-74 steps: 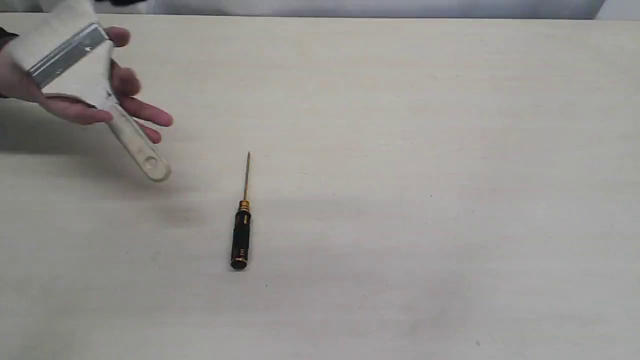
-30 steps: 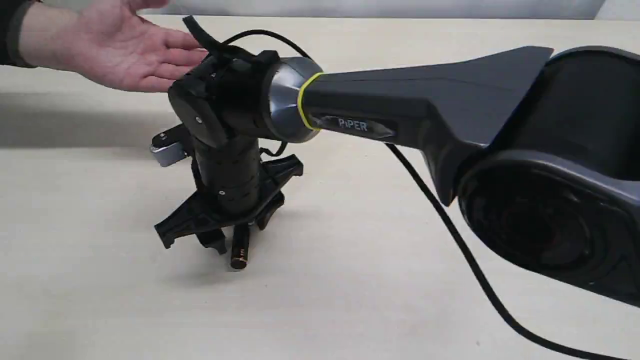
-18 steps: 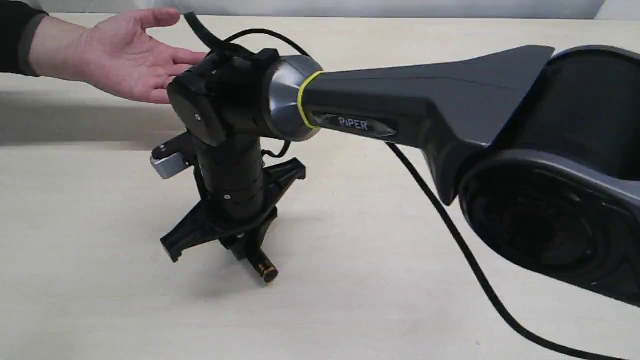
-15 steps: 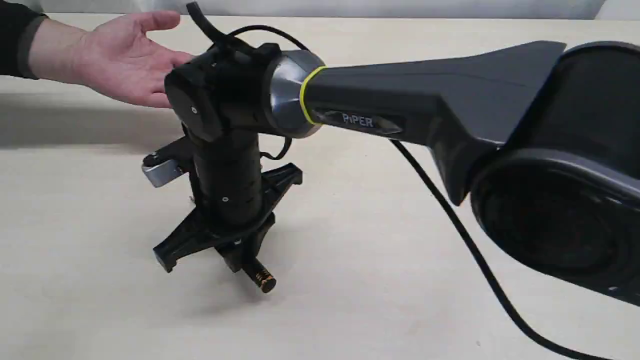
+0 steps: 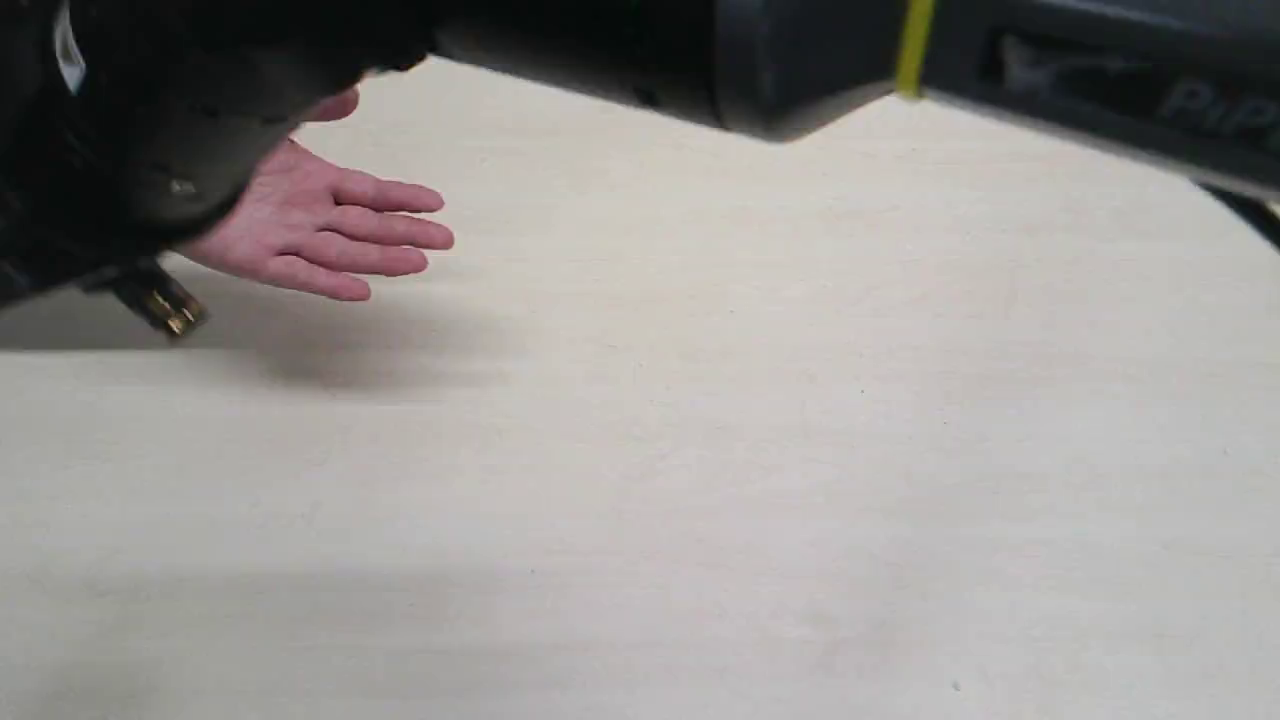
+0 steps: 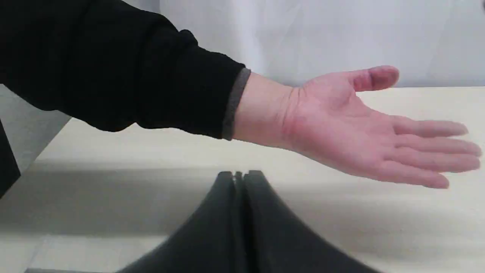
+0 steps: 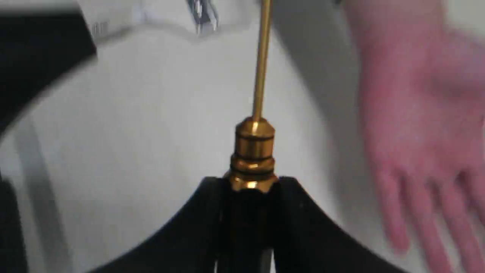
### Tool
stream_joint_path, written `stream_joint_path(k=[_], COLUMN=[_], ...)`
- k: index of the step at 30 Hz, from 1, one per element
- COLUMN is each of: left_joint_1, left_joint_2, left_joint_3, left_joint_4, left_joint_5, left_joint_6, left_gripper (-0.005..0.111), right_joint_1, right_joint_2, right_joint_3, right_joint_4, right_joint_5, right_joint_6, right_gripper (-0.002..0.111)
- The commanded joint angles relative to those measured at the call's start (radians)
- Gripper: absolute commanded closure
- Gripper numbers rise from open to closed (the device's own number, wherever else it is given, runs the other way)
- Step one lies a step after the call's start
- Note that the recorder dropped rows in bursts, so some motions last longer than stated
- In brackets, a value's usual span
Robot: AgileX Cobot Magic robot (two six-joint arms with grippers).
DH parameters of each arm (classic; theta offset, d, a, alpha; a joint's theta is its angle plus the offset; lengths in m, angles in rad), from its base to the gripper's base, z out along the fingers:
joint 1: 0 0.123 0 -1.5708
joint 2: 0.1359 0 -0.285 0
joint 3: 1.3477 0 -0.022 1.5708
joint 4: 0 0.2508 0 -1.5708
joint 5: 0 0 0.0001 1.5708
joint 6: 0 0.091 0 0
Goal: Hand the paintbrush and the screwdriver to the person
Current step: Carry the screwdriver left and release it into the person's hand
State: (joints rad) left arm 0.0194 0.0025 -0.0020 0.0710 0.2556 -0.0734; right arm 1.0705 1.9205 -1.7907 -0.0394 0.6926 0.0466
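My right gripper [image 7: 250, 182] is shut on the screwdriver's black handle. The gold collar [image 7: 253, 151] and thin gold shaft [image 7: 261, 57] stick out past the fingertips. In the exterior view the right arm [image 5: 800, 60] reaches across the top to the far left, where the screwdriver's gold-banded handle end [image 5: 168, 308] pokes out below its dark wrist. The person's open hand [image 5: 320, 225] is palm up right beside it, and also shows as the person's hand [image 7: 416, 113] and as the person's hand [image 6: 360, 125]. My left gripper [image 6: 238, 175] is shut and holds nothing, low in front of the person's wrist. The paintbrush is in view, blurred, beyond the screwdriver's shaft.
The pale wooden table [image 5: 750, 450] spreads across the exterior view. The person's black sleeve [image 6: 113, 68] with its grey cuff comes in over the table's far-left edge. The blurred pale paintbrush with a silvery glint [image 7: 204, 15] lies beyond the screwdriver's shaft.
My right gripper has lifted the screwdriver off the table and carried it up and left to the person's hand. The arm now blocks the top of the exterior view.
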Motion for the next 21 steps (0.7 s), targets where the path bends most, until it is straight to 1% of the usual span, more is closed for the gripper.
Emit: stream_joint_path(k=[1,4,10,15,18,21], left_joint_1=[-0.008,-0.008,-0.008,-0.008,-0.008,-0.008], left_joint_2=[-0.002,-0.002,-0.002,-0.002,-0.002,-0.002], left_joint_3=[0.002,0.002,0.002,0.002,0.002,0.002], left_joint_4=[0.000,0.000,-0.004,-0.004,-0.004,-0.004], left_joint_5=[-0.006,-0.006,-0.004,-0.004,-0.004,-0.004], left_joint_6=[-0.002,-0.002,-0.002,-0.002,-0.002,-0.002], left_gripper=[0.107,0.107,0.107,0.107,0.107,0.107], right_joint_1=[-0.025,-0.079,-0.171,-0.184,-0.184,-0.184], right_joint_2=[0.003,0.043,0.154,0.230,0.251,0.254], right_joint_3=[0.001,0.001,0.001,0.001,0.001,0.001], right_joint_4=[-0.037,-0.037,-0.021,0.032,0.039,0.039], right_joint_5=[-0.204,-0.269,-0.231,-0.223,-0.185,-0.131], right_joint_6=[0.000,0.013,0.069,0.066,0.063,0.023], right_gripper=[0.104,0.104,0.104,0.103,0.096,0.081])
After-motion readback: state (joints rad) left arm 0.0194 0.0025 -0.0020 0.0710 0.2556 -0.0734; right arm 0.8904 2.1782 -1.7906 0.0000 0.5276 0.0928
